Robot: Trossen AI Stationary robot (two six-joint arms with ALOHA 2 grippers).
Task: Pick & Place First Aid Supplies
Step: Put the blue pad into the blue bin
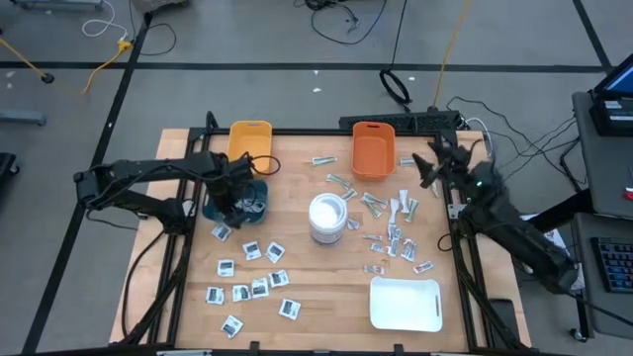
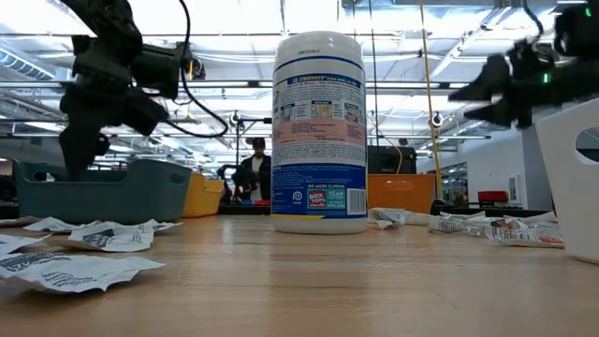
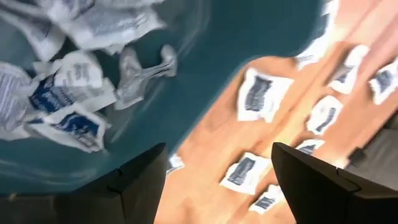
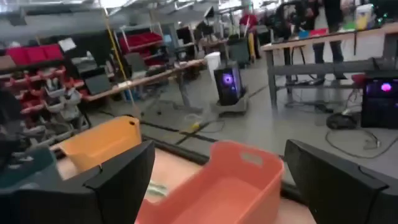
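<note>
My left gripper [image 1: 240, 204] hangs open over the teal bin [image 1: 263, 192], fingers slanting down, nothing between them. In the left wrist view, several white-and-blue packets [image 3: 65, 102] lie on the teal bin's floor [image 3: 205, 74], and white square packets with dark centres [image 3: 258, 94] lie flat on the wood beside it. More first aid supplies lie flat on the table: squares [image 1: 253, 251] at the near left, and strips and sachets [image 1: 394, 237] at the right. My right gripper [image 1: 431, 164] is raised at the far right, open and empty, pointing about level toward the orange bin [image 4: 217, 186].
A white canister [image 1: 327, 219] stands at the table's middle. A yellow bin [image 1: 249, 139] and the orange bin [image 1: 372, 150] sit along the far edge. A white tray [image 1: 406, 304] lies at the near right. A person [image 2: 253, 174] shows in the room beyond.
</note>
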